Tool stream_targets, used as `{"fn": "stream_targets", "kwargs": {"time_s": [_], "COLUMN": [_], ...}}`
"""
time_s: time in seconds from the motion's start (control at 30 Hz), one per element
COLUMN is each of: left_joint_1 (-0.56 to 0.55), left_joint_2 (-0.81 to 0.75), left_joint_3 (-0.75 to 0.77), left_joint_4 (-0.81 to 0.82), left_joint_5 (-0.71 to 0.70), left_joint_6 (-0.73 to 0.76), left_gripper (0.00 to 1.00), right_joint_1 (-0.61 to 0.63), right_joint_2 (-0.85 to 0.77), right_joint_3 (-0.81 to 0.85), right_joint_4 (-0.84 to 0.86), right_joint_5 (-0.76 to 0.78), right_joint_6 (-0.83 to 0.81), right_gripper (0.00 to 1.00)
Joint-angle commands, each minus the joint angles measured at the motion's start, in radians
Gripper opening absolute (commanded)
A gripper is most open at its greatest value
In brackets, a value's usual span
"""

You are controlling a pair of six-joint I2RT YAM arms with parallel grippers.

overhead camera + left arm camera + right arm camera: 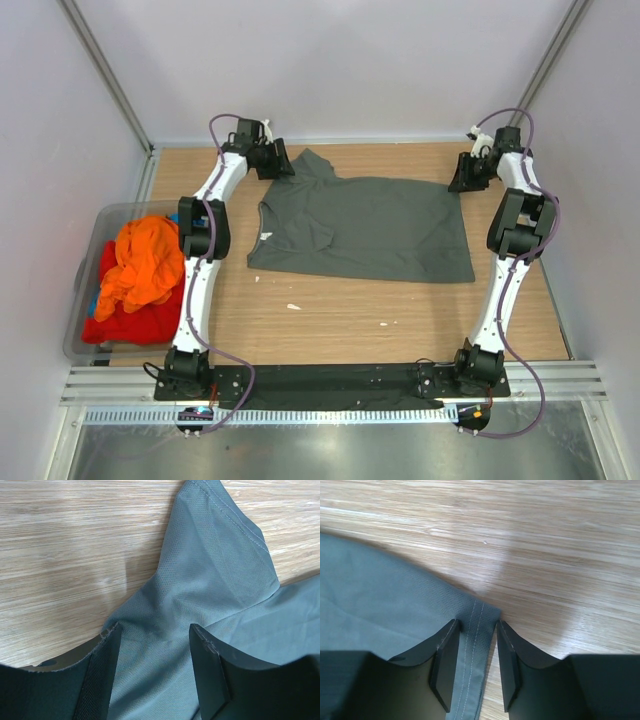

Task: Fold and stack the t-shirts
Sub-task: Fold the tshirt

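T-shirt [360, 230], dark grey-green, flat at centre of table [330, 320]; left gripper [156, 630] at 11 o'clock spread astride sleeve [220, 555], right gripper [477, 625] at 1 o'clock part-spread astride hem corner [480, 612], likely poised to pinch far edge for folding.

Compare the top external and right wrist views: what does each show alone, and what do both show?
Only top external: the plastic bin holding the orange t-shirt and red t-shirt, plus the left gripper. Only right wrist: double stitching on the hem corner between open fingers. Both: the right gripper, the grey-green t-shirt, the wooden table.
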Motion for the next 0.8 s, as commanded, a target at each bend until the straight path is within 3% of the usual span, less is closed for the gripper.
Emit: {"fn": "stream_targets", "kwargs": {"time_s": [0.0,0.2,0.43,0.77], "left_joint_1": [0.002,0.002,0.002,0.0], "left_joint_2": [-0.006,-0.077,-0.08,-0.115], "left_joint_3": [-0.02,-0.052,-0.047,-0.075], "left_joint_4": [-0.006,0.035,0.076,0.153], "left_joint_5": [-0.041,-0.04,-0.135,0.04], "left_joint_6": [0.024,0.021,0.03,0.013], "left_gripper": [0.59,0.59,0.6,0.6], "right_joint_1": [-0.005,-0.005,-0.006,-0.006], "right_joint_2": [-0.012,-0.012,-0.018,-0.001], "right_joint_3": [0.039,0.031,0.025,0.036], "right_joint_4": [0.03,0.035,0.052,0.063], "right_joint_5": [0.038,0.015,0.027,-0.06], "right_joint_6": [-0.015,-0.034,-0.054,-0.08], "right_gripper": [0.41,0.4,0.5,0.46]}}
